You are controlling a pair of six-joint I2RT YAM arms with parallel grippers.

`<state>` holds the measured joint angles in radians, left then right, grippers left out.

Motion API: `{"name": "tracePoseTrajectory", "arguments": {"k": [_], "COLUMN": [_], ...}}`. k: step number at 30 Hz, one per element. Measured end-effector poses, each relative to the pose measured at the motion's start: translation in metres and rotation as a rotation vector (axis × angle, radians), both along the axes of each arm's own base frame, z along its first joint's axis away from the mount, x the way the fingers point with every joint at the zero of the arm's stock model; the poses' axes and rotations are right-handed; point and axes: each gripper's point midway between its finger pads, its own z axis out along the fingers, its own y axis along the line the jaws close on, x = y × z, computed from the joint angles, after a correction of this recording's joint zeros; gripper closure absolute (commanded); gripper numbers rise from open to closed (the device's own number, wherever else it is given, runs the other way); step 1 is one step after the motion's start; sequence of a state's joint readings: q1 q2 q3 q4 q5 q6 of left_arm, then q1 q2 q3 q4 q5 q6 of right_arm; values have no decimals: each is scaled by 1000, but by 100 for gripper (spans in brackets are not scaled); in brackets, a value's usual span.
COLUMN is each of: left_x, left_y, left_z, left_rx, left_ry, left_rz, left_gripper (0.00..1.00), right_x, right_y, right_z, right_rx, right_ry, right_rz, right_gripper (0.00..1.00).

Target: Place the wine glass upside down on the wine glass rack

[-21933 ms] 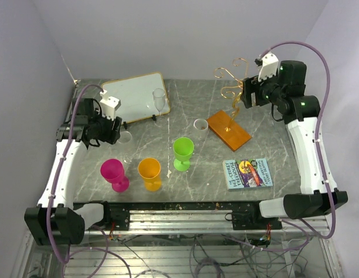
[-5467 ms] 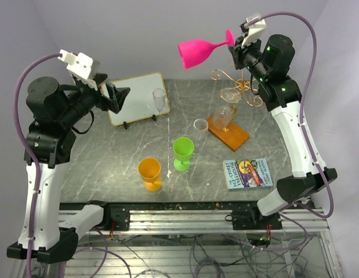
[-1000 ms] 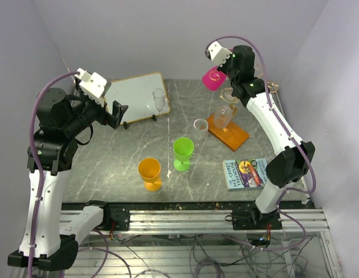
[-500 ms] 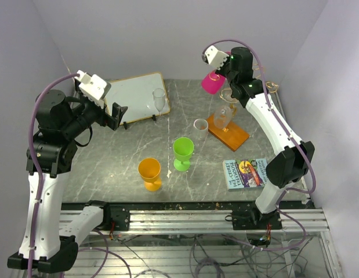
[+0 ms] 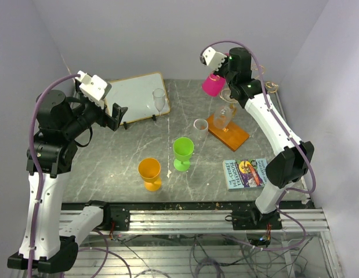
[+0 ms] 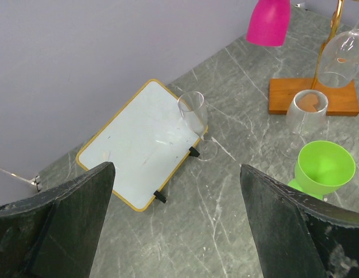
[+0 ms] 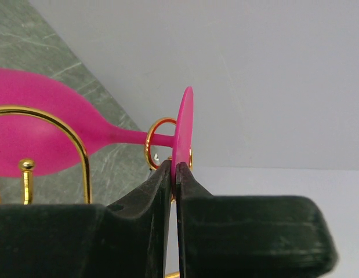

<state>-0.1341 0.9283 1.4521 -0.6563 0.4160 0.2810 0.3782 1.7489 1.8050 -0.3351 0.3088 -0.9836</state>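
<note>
Above rack, top view: right gripper [image 5: 221, 65] clamped on foot of pink wine glass [image 5: 213, 85], bowl mouth down, beside gold wine glass rack [image 5: 234, 136]. Left gripper [image 5: 116, 111] raised near white board [image 5: 136, 95].
Left wrist view: jaws spread wide, nothing between.
Right wrist view: fingers pinch foot disc edge. Gold ring at stem, cannot tell if threaded.

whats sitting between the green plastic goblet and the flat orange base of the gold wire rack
A clear glass stands upright between the green plastic goblet and the orange base, seen in the top and left wrist views.
</note>
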Motion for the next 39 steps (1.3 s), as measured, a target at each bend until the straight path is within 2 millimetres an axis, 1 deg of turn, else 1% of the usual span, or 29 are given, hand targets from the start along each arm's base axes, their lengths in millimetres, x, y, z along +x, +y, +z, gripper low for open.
{"name": "tracePoseTrajectory", "arguments": {"k": [4, 17, 33, 39], "left_x": [0, -3, -6, -6], "left_y": [0, 1, 1, 1], "left_z": [-2, -1, 1, 1], "left_rx": [1, 0, 2, 5], "left_ry": [5, -3, -10, -13], "left_rz": [0, 1, 0, 0], "left_gripper": [0, 0, 0, 0], "right_x": [-1, -3, -8, -9], "right_y": [6, 13, 23, 28], "right_z": [0, -4, -4, -8], "right_rx": [3, 7, 66, 98], "right_ry": [1, 9, 18, 35], "right_rz": [17, 27, 63, 82], "right_gripper": [90, 84, 77, 75]}}
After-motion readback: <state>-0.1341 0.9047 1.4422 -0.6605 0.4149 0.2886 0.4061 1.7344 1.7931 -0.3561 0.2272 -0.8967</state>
